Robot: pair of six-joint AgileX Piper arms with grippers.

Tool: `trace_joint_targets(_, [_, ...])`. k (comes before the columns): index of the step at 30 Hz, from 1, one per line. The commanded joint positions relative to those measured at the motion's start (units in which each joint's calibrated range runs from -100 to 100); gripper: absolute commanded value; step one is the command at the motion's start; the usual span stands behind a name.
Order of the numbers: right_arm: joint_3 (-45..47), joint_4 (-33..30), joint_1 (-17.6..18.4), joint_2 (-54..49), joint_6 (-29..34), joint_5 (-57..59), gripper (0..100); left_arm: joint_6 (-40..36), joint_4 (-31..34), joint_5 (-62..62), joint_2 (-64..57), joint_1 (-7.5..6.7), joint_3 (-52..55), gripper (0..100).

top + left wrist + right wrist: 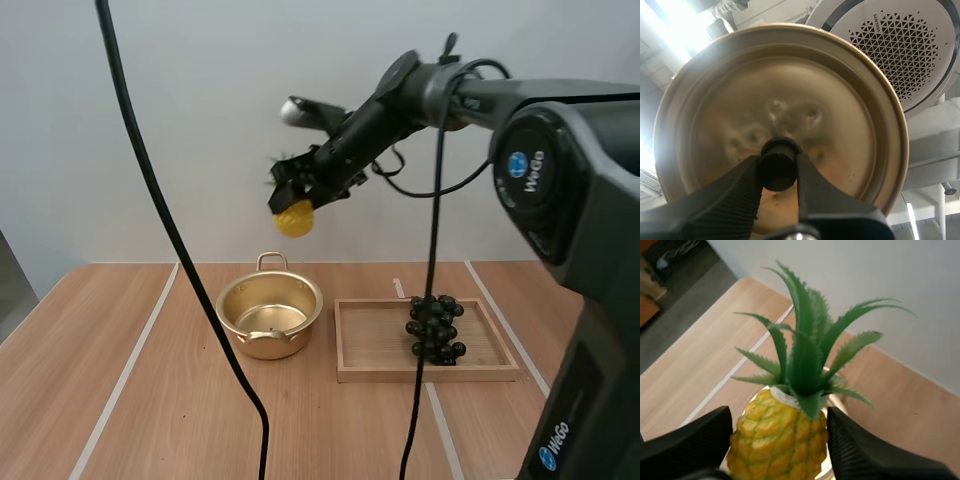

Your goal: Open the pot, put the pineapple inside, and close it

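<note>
Counter (pixel 150 400) is carrying the open pot (pixel 268 315), left claw (pixel 778 165) is clamping the lid (pixel 815 100), right claw (pixel 296 192) is gripping the pineapple (pixel 294 218) high over it; drop-in and closing are pending.

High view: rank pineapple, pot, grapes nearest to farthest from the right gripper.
1. Pineapple: held in the right gripper, up in the air.
2. Pot: open, on the table below the gripper.
3. Grapes: in the wooden tray, to the right of the pot.
</note>
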Motion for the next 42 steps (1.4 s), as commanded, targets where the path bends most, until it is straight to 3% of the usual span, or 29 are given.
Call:
trace_joint_targets(1, [0.1, -2.3, 3.0, 2.8, -0.7, 1.3, 0, 1.9, -0.6, 0.2, -0.3, 0.21, -0.4, 0])
trace_joint_targets(10, [0.1, -11.7, 9.4, 13.0, 2.4, -2.6, 0, 3.0, -0.6, 0.2, -0.3, 0.21, -0.4, 0])
trace_joint_targets(16, [0.7, -17.2, 9.9, 15.9, 6.6, -7.6, 0, 3.6, -0.6, 0.2, -0.3, 0.21, -0.4, 0])
trace_joint_targets(22, [0.8, -27.3, 9.9, 16.6, 14.1, -10.8, 0, 3.8, -0.6, 0.2, -0.3, 0.21, -0.4, 0])
trace_joint_targets(37, [1.0, -27.9, 10.0, 20.0, 15.1, -4.9, 1, 4.1, -0.6, 1.0, -0.3, 0.21, -0.4, 0])
trace_joint_targets(39, [1.0, -28.0, 10.0, 20.6, 14.5, -3.9, 27, 4.1, -0.6, 2.3, -0.3, 0.21, -0.4, 0])
trace_joint_targets(42, [1.0, -27.8, 10.0, 20.6, 12.4, -3.7, 83, 4.1, -0.6, 2.8, -0.2, 0.21, -0.4, 0])
